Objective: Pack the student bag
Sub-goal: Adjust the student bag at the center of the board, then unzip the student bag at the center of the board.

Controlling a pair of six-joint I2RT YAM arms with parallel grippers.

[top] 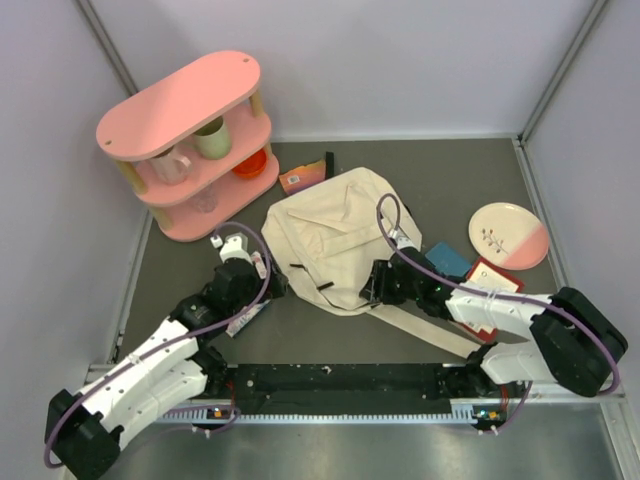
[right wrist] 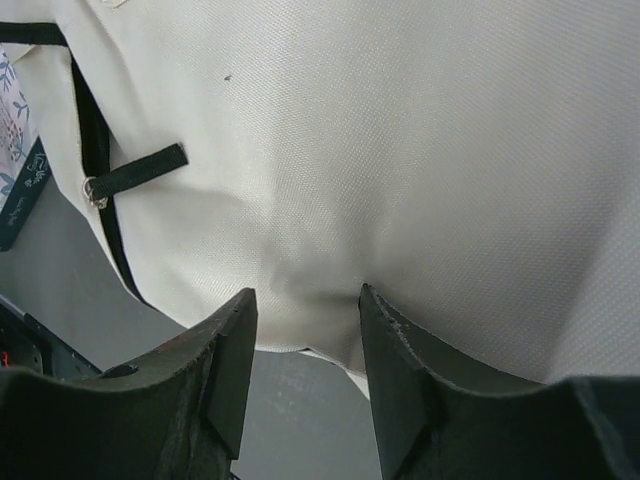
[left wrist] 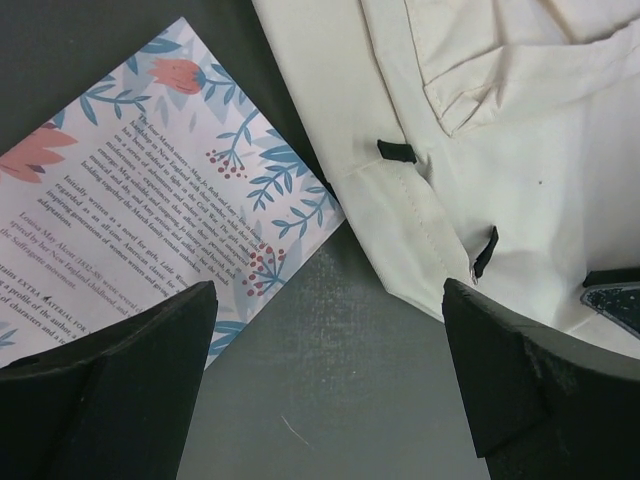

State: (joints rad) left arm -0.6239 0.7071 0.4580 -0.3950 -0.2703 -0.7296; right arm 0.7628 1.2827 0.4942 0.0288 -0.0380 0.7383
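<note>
Grey table [top: 330, 335], boxed by pale walls [top: 400, 60]; contents as seen from beside it:

1. The student bag [top: 335, 235]: cream canvas, lying flat at the table's centre, with one long strap [top: 430, 335] trailing toward the near right.
2. Pink shelf [top: 180, 100]: far left corner, tilted. It holds a green mug [top: 212, 138], a clear mug [top: 172, 165] and an orange bowl [top: 250, 163].
3. Orange box [top: 300, 178]: just behind the bag.
4. Plate [top: 507, 235]: cream and pink, on the right, well apart from the bag.
5. Blue item [top: 447, 260] and red-edged book [top: 495, 275]: beside the bag's right side, partly under the right arm.
6. Floral printed card [left wrist: 150, 200]: flat on the table by the bag's left edge, one corner reaching under it.
7. Left gripper [left wrist: 328, 300]: jaws spread wide with nothing between them. It hangs above bare table, one finger over the card and the other over the bag's hem.
8. Right gripper [right wrist: 305, 300]: at the bag's near right edge, jaws part open at the hem, with the cloth lying loose, not pinched between the pads [right wrist: 235, 340].
</note>
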